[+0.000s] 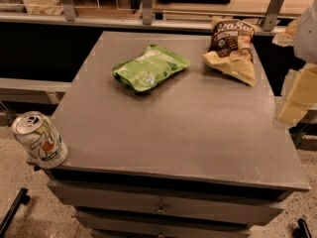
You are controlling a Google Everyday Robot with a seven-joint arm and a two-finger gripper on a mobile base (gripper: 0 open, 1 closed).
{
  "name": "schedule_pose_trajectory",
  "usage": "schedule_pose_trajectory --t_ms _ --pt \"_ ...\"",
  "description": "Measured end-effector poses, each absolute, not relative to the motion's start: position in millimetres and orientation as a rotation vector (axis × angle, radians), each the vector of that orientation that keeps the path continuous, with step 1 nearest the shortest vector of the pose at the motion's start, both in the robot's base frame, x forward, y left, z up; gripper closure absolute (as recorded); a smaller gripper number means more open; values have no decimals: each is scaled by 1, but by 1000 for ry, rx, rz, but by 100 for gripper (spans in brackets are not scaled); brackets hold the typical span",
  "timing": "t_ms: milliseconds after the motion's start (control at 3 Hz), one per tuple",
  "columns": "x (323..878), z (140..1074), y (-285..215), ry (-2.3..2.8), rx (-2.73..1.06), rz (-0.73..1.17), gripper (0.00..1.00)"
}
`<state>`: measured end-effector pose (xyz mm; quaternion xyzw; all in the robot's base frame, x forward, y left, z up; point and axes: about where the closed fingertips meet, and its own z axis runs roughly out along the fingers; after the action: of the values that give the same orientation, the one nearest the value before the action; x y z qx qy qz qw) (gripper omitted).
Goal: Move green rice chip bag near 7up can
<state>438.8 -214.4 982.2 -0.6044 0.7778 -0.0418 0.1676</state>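
The green rice chip bag (150, 67) lies flat on the grey cabinet top (173, 128), toward the back middle. The 7up can (39, 139) stands at the front left corner of the top, right at its edge and leaning slightly. The bag and the can are far apart. My gripper (297, 95) shows as a blurred pale shape at the right edge of the view, beside the top's right side and well away from both the bag and the can.
A brown-and-tan chip bag (231, 48) lies at the back right of the top. Drawers (163, 207) sit below the front edge. A rail with metal posts (148, 14) runs behind the cabinet. Speckled floor lies on both sides.
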Motion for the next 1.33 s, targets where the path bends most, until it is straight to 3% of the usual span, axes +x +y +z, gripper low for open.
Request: schedule_pose_trajectory --t_ms 333,667,1000,1333 --pt "439 983 -214 2209 -1722 -122 0" --pt "473 1002 -191 2050 -1823 -163 0" --pt "519 1045 -138 1759 -2026 -296 0" --pt "568 1072 -48 1445 -2260 -509 0"
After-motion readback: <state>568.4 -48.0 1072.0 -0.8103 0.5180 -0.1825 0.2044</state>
